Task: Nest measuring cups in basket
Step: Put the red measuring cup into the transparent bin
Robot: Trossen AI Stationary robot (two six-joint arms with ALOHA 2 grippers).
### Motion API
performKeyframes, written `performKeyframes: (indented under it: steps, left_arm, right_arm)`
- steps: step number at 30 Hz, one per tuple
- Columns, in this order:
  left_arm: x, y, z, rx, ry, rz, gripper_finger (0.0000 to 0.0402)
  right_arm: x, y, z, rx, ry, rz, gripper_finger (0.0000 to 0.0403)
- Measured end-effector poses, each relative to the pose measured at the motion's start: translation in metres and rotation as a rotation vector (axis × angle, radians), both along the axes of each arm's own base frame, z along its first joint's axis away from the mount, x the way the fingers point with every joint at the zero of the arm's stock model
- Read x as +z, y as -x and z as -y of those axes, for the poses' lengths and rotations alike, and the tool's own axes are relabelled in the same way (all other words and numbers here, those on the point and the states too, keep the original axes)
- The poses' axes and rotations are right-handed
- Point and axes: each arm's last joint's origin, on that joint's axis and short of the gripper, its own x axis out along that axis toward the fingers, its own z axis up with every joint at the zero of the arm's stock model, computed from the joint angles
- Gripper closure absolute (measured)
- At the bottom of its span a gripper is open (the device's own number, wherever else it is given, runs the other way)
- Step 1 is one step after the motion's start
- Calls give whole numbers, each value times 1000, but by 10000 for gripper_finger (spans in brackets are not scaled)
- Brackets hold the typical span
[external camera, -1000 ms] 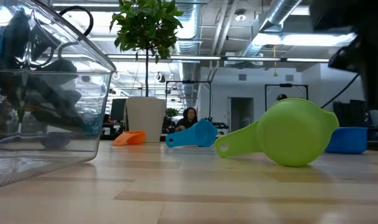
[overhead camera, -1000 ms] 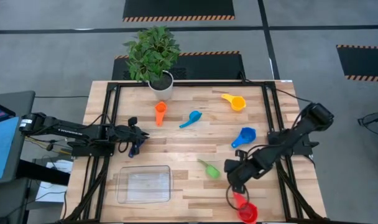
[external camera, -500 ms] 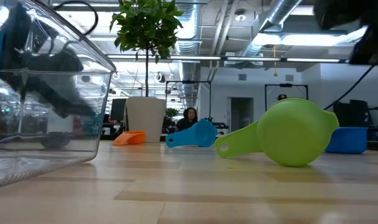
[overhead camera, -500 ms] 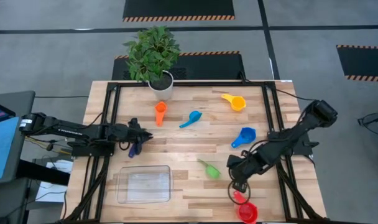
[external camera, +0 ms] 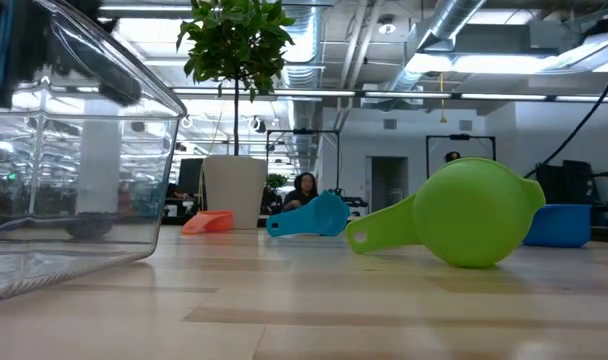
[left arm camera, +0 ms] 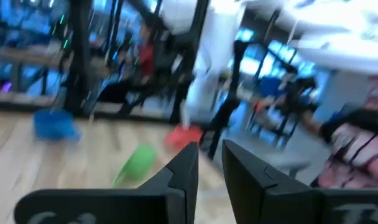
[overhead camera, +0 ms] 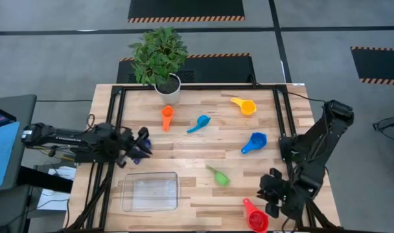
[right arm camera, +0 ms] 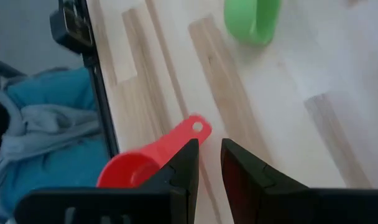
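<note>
From above, the basket [overhead camera: 150, 191] sits empty near the surface's front-left corner while six measuring cups lie scattered and un-nested: the orange cup [overhead camera: 167, 117] and the light blue cup [overhead camera: 199, 123] toward the back beside the potted plant [overhead camera: 160, 54], the yellow cup [overhead camera: 244, 105] toward the back-right, the blue cup [overhead camera: 254, 142] right of centre, the green cup [overhead camera: 218, 175] near the front and the red cup [overhead camera: 254, 216] at the front-right edge; by this showing the job has barely begun. The left pincer [overhead camera: 142, 144] hovers by the left edge behind the basket, a dark blue object at its tip too small to identify; the right pincer [overhead camera: 271, 191] hangs just beside the red cup. At surface level, the clear basket wall [external camera: 79, 180] shows nothing inside. The left wrist view shows its pincer [left arm camera: 209, 163] with fingers nearly closed, nothing visibly between them. The right wrist view shows its pincer [right arm camera: 206, 163] likewise narrowly parted and empty above the red cup's handle.
</note>
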Motion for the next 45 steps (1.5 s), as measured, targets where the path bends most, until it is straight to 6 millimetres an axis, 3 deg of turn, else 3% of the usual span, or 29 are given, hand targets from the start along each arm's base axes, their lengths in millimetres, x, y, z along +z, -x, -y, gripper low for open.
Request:
performKeyframes:
  steps: [5, 9, 13, 15, 21, 31, 36, 45]
  left_arm:
    - [20, 19, -1, 18, -36, 131, 340]
    - [16, 29, -5, 165, -6, 20, 340]
    - [4, 26, -10, 319, 5, -143, 340]
    - [4, 25, -10, 312, -18, -152, 340]
    - [3, 24, -9, 306, -46, -151, 340]
    - [1, 24, -9, 316, -68, -168, 340]
    - [-4, 24, -11, 357, -64, -222, 340]
    - [-5, 24, -12, 409, -62, -232, 340]
  right_arm:
    - [2, -2, 2, -46, 46, 83, 310]
    - [-2, -8, 3, -68, 62, 76, 310]
    - [-15, -16, 0, -68, 95, 27, 310]
    - [-23, -21, -2, -11, 106, -39, 310]
    - [-37, -24, -7, -27, -85, -318, 310]
    - [-16, -14, -3, 77, -122, -276, 310]
    - [-15, -12, -3, 80, -58, -198, 310]
    - [-16, -18, 2, 92, -68, -235, 295]
